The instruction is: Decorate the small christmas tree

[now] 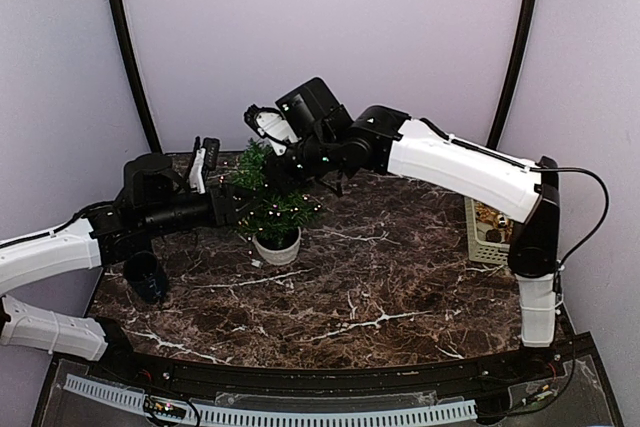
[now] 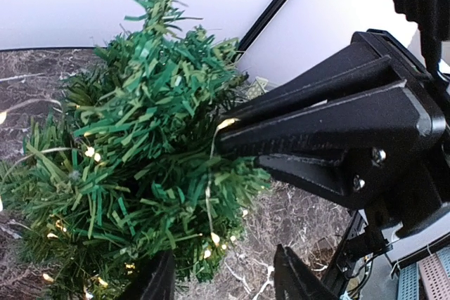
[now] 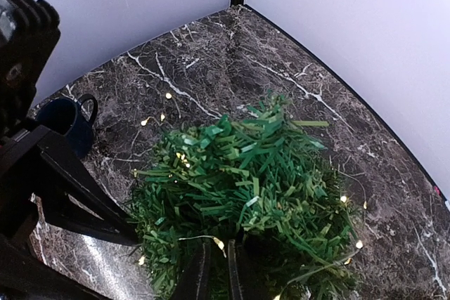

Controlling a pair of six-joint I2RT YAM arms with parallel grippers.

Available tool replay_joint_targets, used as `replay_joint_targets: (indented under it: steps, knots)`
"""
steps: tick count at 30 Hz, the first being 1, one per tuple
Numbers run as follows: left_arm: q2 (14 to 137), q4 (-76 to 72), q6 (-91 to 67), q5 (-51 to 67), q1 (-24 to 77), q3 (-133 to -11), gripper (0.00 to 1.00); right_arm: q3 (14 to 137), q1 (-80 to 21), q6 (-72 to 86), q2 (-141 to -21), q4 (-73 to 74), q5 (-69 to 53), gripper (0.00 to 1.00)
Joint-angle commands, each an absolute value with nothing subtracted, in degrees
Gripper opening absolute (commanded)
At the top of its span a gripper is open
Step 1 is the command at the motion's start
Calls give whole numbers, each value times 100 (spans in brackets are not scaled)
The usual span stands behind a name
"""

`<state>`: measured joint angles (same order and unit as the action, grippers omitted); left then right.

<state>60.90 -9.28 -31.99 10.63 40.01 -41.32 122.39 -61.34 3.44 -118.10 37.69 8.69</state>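
The left gripper (image 2: 223, 252) stands half open and empty, the small christmas tree (image 1: 268, 202) just ahead of its 2 fingers (image 2: 156, 279). The right gripper (image 3: 218, 247), tips in the upper branches, is parted a slit (whether it pinches the light string (image 2: 211, 173) cannot be told). A wire snagged on withdrawal could topple the tree.

Green tree (image 3: 253, 173), seemingly white pot (image 1: 277, 244)

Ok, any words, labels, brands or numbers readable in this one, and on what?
None can be read. The tree, its white pot and the blue mug show no print; anything in the basket is too small to tell.
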Motion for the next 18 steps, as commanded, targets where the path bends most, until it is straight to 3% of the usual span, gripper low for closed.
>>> replay_joint_targets:
  steps: [1,10,18]
  knots:
    - [5655,-690,-3223,1007,3973,-4128,57,11963,-6078,454,-11245,3296,898,14]
    - [5165,300,-3276,648,3973,-4432,74,11460,-6072,603,-10752,2900,860,29]
    - [5299,1099,-3099,459,3965,-5175,81,11124,-6037,724,-10366,2692,784,41]
